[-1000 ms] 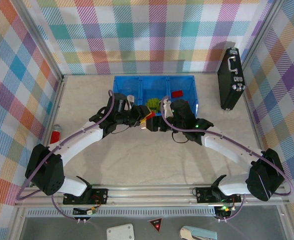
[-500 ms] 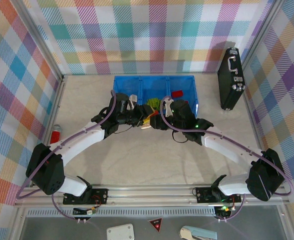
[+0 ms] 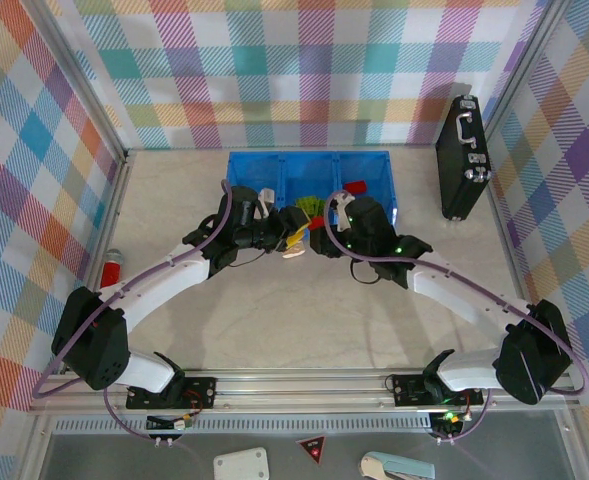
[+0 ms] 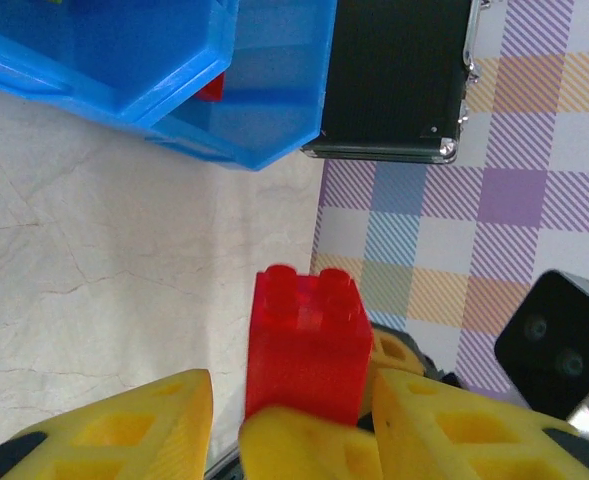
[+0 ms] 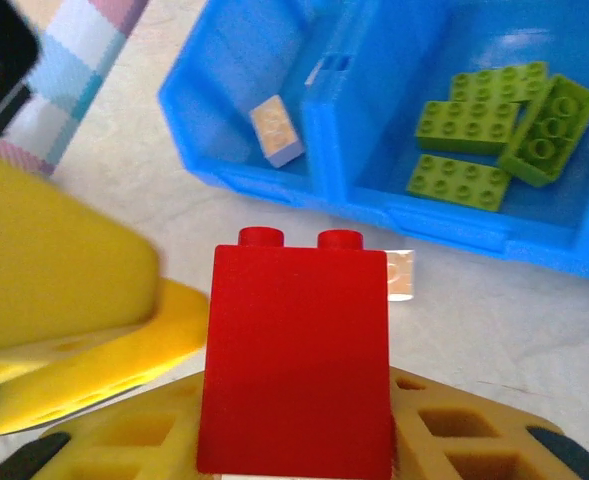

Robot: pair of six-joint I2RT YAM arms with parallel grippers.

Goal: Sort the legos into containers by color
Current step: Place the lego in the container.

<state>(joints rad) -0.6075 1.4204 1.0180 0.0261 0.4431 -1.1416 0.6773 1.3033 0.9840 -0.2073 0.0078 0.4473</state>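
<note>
We see the right gripper (image 5: pixel 294 445) closed on a small red studded plastic brick (image 5: pixel 299 350). In the right wrist view the brick stands upright at lower centre, studs up, its foot set between the yellow foam pads (image 5: pixel 454 435). The left gripper (image 4: pixel 292 425) stands open just clear of the same brick. In the left wrist view its two yellow pads stand apart just short of the brick, and bare table shows between the lower-left pad and the brick's side.

In the top view both grippers meet tip to tip near the centre of the frame, over the pale marbled table (image 3: pixel 304 320). They are just in front of the bright blue three-compartment plastic bin (image 3: pixel 309 156).

In the right wrist view the compartment at upper right holds several lime green studded bricks (image 5: pixel 479 130). The one at upper left holds a beige brick (image 5: pixel 276 130). A second beige piece (image 5: pixel 399 275) lies on the table just in front of the bin wall. In the top view a loose red brick (image 3: pixel 354 186) lies in the bin's rightmost compartment.

A black case with a metal handle (image 3: pixel 462 160) stands at the upper right of that view. A red cylinder (image 3: pixel 112 267) lies at the table's left edge.
</note>
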